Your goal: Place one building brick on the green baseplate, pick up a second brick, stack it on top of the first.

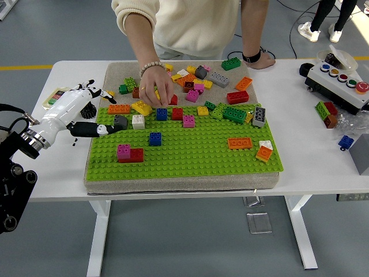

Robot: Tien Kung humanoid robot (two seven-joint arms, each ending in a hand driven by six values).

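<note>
I see my left hand hovering empty, fingers loosely extended, at the green studded baseplate edge; a person's hand crowds the loose bricks beyond the blue square brick.

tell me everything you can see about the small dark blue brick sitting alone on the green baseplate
The dark blue brick is a small square piece of glossy plastic with round studs on top, four as far as can be seen. It sits flat and upright on the green baseplate, left of centre, with open studs all around it. Nothing touches it: the pink and red bricks lie apart to its lower left, the white brick above it.
</note>
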